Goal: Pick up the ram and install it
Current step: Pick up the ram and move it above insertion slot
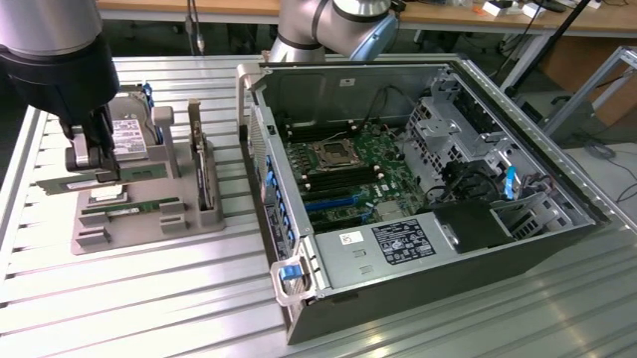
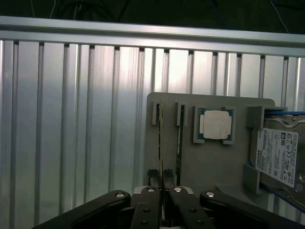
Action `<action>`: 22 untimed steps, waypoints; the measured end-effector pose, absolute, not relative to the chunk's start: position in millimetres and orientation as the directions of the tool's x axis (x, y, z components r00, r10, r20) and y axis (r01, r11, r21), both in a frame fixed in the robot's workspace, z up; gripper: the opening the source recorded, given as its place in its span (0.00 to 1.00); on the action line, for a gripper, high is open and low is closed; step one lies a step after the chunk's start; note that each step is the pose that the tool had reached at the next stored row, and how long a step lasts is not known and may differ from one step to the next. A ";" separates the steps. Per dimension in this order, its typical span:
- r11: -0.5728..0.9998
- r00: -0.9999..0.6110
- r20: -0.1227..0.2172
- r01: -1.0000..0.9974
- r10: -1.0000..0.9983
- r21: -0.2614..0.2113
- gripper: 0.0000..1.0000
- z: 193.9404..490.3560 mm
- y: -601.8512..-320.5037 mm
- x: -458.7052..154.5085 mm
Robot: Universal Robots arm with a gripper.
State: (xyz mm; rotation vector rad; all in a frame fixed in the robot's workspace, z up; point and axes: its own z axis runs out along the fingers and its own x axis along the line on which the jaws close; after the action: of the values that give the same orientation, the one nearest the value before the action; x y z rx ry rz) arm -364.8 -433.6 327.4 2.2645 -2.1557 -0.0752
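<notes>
My gripper (image 1: 100,176) hangs over the grey parts holder (image 1: 149,227) at the exterior view's left. It is shut on one ram (image 1: 139,175), a long thin green stick held level, just above the holder. In the wrist view the fingers (image 2: 153,180) pinch this ram (image 2: 161,138), which shows edge-on. The twin ram (image 1: 130,209) lies in its slot on the holder, beside the held one (image 2: 179,138). The open computer case (image 1: 557,246) lies on its side at the exterior view's right, its green motherboard (image 1: 348,175) exposed.
On the holder (image 2: 209,164) sit a square silver processor (image 2: 215,124), a hard drive (image 2: 276,157) and an upright expansion card (image 1: 204,171). Everything rests on a ribbed aluminium table (image 1: 149,298). The arm's base (image 1: 329,30) stands behind the case.
</notes>
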 end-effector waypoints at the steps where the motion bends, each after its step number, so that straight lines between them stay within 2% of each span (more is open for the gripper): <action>1: -0.050 0.049 -0.025 -0.998 -0.999 0.044 0.13 329.8 -433.6 -364.8; 22: -0.050 0.049 -0.025 -0.998 -0.999 0.043 0.13 371.6 -433.6 -364.8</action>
State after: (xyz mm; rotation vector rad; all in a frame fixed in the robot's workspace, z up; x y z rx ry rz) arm -364.8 -433.6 371.6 2.2645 -2.1556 -0.0752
